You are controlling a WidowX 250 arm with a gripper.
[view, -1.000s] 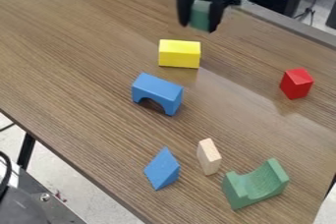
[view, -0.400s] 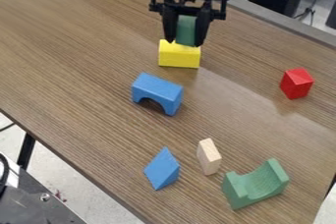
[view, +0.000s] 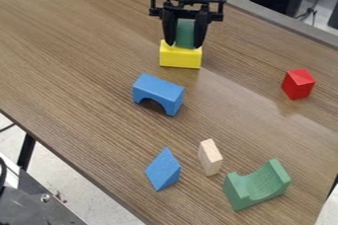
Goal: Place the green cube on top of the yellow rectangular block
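My gripper (view: 185, 45) hangs at the top centre of the camera view, shut on a small green block (view: 186, 33) that stands upright between its fingers. The lower end of this block overlaps the top of the yellow block (view: 180, 58); whether the two touch, I cannot tell. Nearer the camera than the yellow block, a blue arch (view: 158, 92) rests on the table.
A red block (view: 298, 84) sits at the right of the wooden table (view: 79, 66). Toward the front are a blue triangular block (view: 163, 169), a thin beige block (view: 210, 157) and a green curved block (view: 257, 185).
From the upper edge, my gripper has come down and slightly left with the green block, to over the yellow block. The blocks on the table have kept their places.
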